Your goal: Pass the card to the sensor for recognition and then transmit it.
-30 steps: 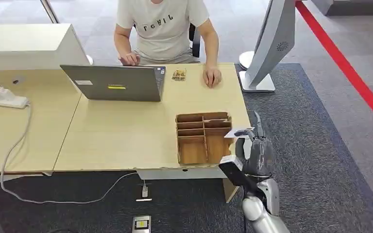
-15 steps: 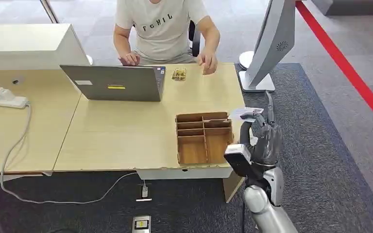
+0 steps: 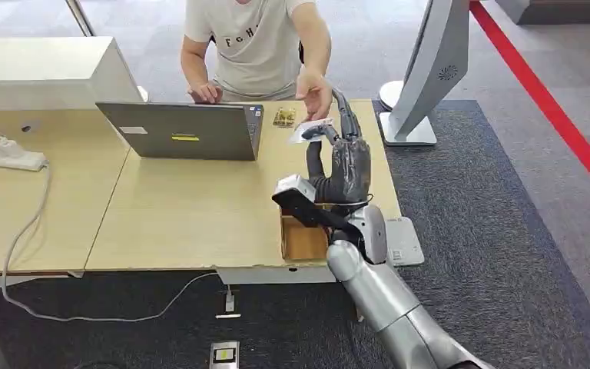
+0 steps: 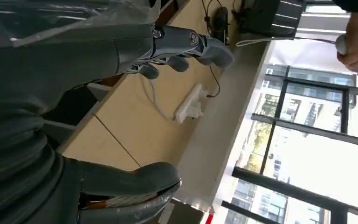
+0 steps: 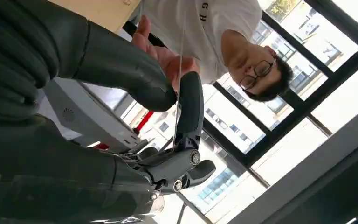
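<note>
A thin white card [image 3: 309,129] is pinched between the thumb and a finger of my right hand [image 3: 346,160], which is raised over the far part of the wooden table [image 3: 192,215]. A seated person's open hand [image 3: 315,94] hovers just beyond the card, close to it. In the right wrist view the card [image 5: 181,56] shows edge-on between my thumb and finger, with the person's palm [image 5: 165,56] right behind it. My left hand [image 4: 74,60] has its fingers apart and holds nothing.
A cardboard divider box [image 3: 301,238] sits under my right forearm. A grey laptop [image 3: 192,131] and a small object [image 3: 283,117] lie in front of the person. A flat white device [image 3: 403,240] is by the table's right edge, and a white stand [image 3: 430,69] is behind it. A power strip [image 3: 8,156] is at the left.
My right hand has carried the card from beside the table's right edge up and left over the table. The person's hand lifted off the table and reached toward the card.
</note>
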Controlling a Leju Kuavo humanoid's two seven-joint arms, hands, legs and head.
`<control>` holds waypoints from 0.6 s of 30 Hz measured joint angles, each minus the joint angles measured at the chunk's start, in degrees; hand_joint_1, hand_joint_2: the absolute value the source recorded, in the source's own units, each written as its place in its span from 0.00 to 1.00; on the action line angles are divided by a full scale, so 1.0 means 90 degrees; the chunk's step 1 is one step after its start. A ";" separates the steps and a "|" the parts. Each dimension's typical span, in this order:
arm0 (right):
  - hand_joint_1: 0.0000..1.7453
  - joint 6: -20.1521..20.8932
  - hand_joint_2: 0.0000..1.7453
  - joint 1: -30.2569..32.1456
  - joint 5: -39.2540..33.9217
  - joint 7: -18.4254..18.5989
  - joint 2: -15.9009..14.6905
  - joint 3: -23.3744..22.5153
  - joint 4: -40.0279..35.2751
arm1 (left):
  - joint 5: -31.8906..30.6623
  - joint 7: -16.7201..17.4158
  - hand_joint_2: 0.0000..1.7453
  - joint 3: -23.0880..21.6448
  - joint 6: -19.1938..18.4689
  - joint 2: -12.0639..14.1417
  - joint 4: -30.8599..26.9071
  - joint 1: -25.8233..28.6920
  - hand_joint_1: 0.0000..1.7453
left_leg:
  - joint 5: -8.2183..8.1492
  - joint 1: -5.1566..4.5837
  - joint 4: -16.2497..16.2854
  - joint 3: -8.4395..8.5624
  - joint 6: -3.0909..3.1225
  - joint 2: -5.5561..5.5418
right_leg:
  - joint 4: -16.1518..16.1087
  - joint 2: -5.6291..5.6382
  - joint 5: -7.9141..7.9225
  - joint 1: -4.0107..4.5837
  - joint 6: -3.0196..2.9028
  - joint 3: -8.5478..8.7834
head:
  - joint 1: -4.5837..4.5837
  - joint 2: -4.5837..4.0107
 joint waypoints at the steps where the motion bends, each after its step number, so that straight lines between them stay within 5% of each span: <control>1: 1.00 -0.0012 1.00 -0.0093 0.0010 0.0000 0.0077 0.0048 0.0186 | 0.0007 0.0000 1.00 -0.0010 0.0046 0.0000 0.0005 0.0001 0.00 | 0.0000 0.0000 0.0000 -0.0001 0.0000 0.0002 | 0.0000 0.0000 0.0000 0.0000 0.0000 -0.0001 | 0.0003 0.0000; 9: 1.00 -0.0027 1.00 -0.0483 0.0202 -0.0085 0.0595 0.0272 0.1343 | -0.0340 0.0000 1.00 -0.0194 0.0272 -0.0080 0.0168 0.0026 0.00 | -0.0001 -0.0001 0.0000 -0.0002 0.0001 0.0005 | -0.0005 0.0001 0.0000 -0.0001 0.0000 -0.0004 | 0.0000 0.0000; 18: 1.00 -0.0034 1.00 -0.0866 0.0940 0.0258 0.0969 0.0308 0.2404 | -0.0529 0.0000 1.00 -0.0430 0.0272 -0.0158 0.0372 0.0053 0.00 | -0.0001 -0.0001 0.0001 -0.0002 0.0001 0.0005 | -0.0005 0.0001 0.0000 0.0000 0.0000 -0.0006 | 0.0002 0.0000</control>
